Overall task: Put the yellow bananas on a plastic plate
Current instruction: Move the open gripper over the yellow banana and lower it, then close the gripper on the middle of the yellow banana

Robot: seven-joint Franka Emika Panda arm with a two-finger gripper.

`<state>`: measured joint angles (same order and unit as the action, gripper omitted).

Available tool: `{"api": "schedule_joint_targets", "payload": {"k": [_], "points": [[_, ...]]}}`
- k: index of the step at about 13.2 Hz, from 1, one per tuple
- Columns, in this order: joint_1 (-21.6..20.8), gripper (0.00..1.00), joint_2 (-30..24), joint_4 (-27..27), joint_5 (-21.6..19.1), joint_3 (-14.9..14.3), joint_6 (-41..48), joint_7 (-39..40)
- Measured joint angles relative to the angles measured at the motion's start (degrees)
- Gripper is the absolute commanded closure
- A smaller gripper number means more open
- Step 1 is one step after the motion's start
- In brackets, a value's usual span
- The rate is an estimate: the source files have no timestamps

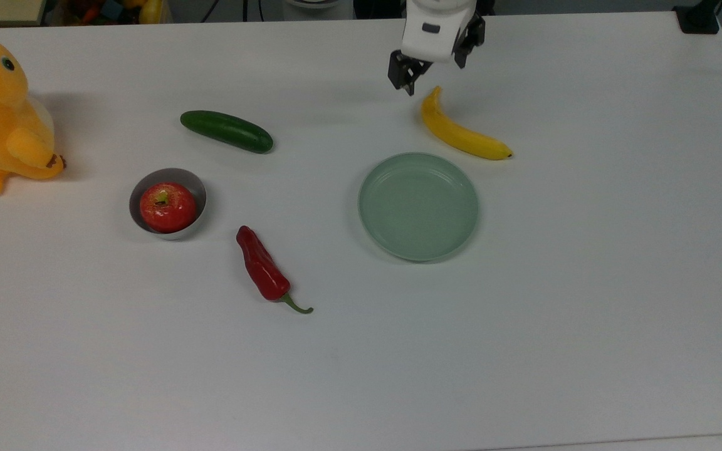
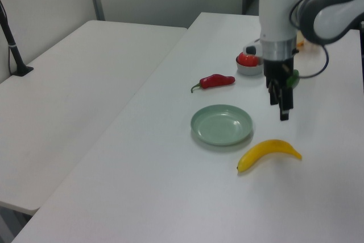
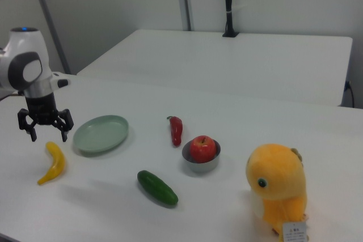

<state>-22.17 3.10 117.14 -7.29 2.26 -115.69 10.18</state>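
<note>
My gripper point(image 3: 45, 128): fingers spread wide, holding nothing, pointing down and hanging above the table point(image 1: 586, 313), over the stem end of the banana.

Banana point(image 1: 461, 133): one, yellow, curved, dark-tipped, lying flat on the table directly under and just past my fingertips point(image 3: 32, 135); in the right view it sits just below my gripper. Not on the plate.

Plate point(image 1: 418, 206): round, pale mint-green, raised rim, empty. It lies just beside the banana, close to it but apart, on the side of the banana away from my gripper in the top view.

Cucumber point(image 1: 226, 131): dark green, well off to the top view's left of my gripper.

Red chilli pepper point(image 1: 263, 269): green stalk, beyond the plate's near-left side in the top view.

Silver bowl point(image 1: 193, 185): small, holding a red apple point(image 1: 168, 207), farther left than the cucumber.

Plush toy point(image 1: 0, 113): orange-yellow, upright, farthest from my gripper, at the top view's left edge.
</note>
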Motion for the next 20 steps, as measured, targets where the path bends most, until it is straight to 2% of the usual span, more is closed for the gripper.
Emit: {"api": "schedule_joint_targets", "payload": {"k": [3,7,10,13,14,15,20], "points": [[-0.68,0.0,4.39,1.56,0.02,2.13,-7.26,-4.0],[-0.84,0.05,8.09,2.24,1.77,2.44,-12.12,-4.31],[-0.84,0.38,8.92,3.11,4.1,2.44,-14.52,-4.67],[-0.86,0.77,9.3,3.74,5.43,2.45,-14.77,-4.68],[-0.86,0.93,9.4,3.78,5.46,2.45,-14.77,-4.69],[-0.87,1.0,9.46,3.79,5.46,2.45,-14.77,-4.69],[-0.87,1.0,9.44,3.79,5.47,2.46,-14.77,-4.81]]}}
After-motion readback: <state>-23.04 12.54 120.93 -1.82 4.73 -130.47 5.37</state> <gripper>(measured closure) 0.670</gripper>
